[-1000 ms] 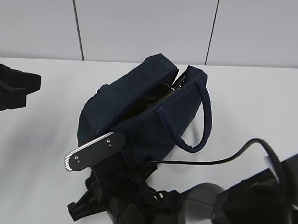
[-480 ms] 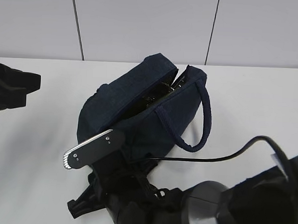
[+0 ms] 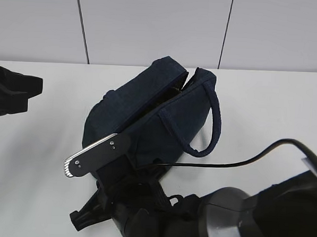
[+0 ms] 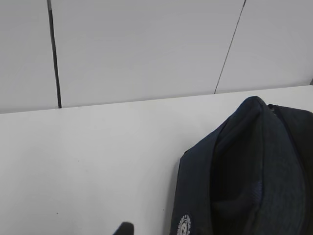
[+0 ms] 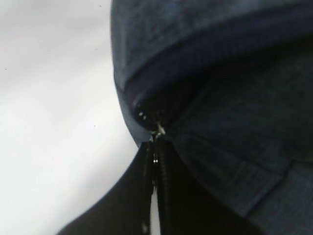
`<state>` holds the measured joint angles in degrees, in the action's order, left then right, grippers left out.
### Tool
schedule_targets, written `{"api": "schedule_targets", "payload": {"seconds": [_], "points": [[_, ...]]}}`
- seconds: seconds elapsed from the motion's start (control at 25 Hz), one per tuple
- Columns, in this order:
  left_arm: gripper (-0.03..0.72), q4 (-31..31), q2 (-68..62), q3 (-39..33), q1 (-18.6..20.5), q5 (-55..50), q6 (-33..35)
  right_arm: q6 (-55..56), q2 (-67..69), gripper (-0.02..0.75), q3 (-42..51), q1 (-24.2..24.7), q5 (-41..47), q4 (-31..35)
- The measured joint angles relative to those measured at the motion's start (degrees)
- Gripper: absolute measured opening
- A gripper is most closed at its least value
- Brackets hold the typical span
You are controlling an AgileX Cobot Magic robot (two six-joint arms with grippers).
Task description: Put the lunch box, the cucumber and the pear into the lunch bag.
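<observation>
The dark navy lunch bag (image 3: 148, 118) lies on the white table with its loop handle (image 3: 214, 126) on the right. Its top slit shows only as a narrow dark gap near the far end (image 3: 184, 85). The lunch box, cucumber and pear are out of view. In the right wrist view my right gripper (image 5: 156, 147) is shut on the bag's zipper pull (image 5: 158, 129) at the near end of the zipper. My left gripper (image 3: 13, 92) is open and empty at the far left, apart from the bag (image 4: 254, 171).
My right arm (image 3: 206, 222) with its silver plate (image 3: 95, 155) and black cable (image 3: 236, 164) fills the near edge. A grey panelled wall (image 3: 152, 28) stands behind the table (image 3: 276, 103).
My right gripper has shut on the zipper pull. The bag's opening has narrowed, and the glimpse of its inside is gone. The left gripper has not moved.
</observation>
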<state>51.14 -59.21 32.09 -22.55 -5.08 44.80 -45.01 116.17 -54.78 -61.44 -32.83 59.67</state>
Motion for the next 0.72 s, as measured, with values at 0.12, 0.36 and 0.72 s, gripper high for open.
{"api": "schedule_targets", "payload": {"seconds": [0.12, 0.36, 0.72], "points": [[0.24, 0.0, 0.0, 0.0, 0.0, 0.02, 0.0, -0.09, 0.0, 0.001, 0.0, 0.0, 1.01, 0.0], [0.24, 0.0, 0.0, 0.0, 0.0, 0.07, 0.0, -0.09, 0.0, 0.183, 0.0, 0.0, 3.03, 0.0], [0.24, 0.0, 0.0, 0.0, 0.0, 0.07, 0.0, -0.35, 0.0, 0.193, 0.0, 0.0, 3.13, 0.25]]}}
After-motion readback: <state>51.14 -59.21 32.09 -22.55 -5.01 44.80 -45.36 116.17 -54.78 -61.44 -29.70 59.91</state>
